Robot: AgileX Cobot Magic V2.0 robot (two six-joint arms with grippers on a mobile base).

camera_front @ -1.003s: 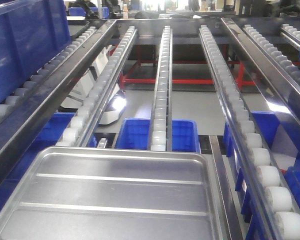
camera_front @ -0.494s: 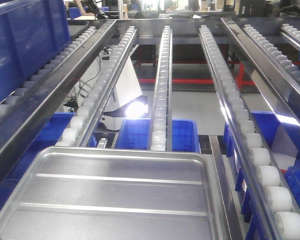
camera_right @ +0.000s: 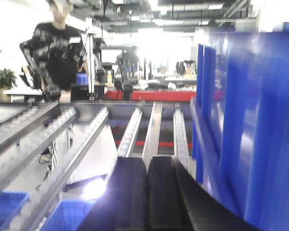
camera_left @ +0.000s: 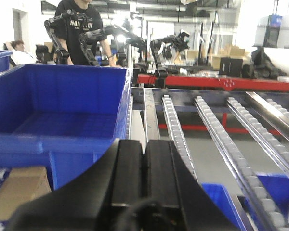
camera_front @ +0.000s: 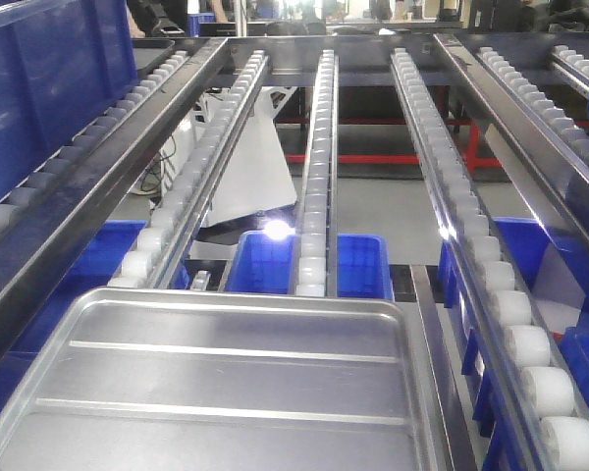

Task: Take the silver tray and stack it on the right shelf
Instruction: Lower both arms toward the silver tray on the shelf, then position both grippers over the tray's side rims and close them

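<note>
The silver tray (camera_front: 226, 383), shiny with two raised lengthwise ridges, lies flat at the near end of the roller rack in the front view, its far rim against the white roller rails (camera_front: 316, 167). The rack's front crossbar does not show. Neither gripper appears in the front view. My left gripper (camera_left: 143, 144) is shut with the fingers pressed together and nothing between them, raised above the rails beside a blue bin (camera_left: 58, 110). My right gripper (camera_right: 147, 161) is also shut and empty, above the rails. The tray shows in neither wrist view.
A large blue bin (camera_front: 49, 78) stands on the left lane. Blue bins (camera_front: 265, 263) sit below the rails. A white machine with a bright light (camera_front: 255, 186) is under the rack. A blue wall (camera_right: 250, 120) stands close right of my right gripper. A person (camera_left: 79, 29) stands behind.
The white machine with the light under the rack has moved to the right and nearer. The tray has not moved.
</note>
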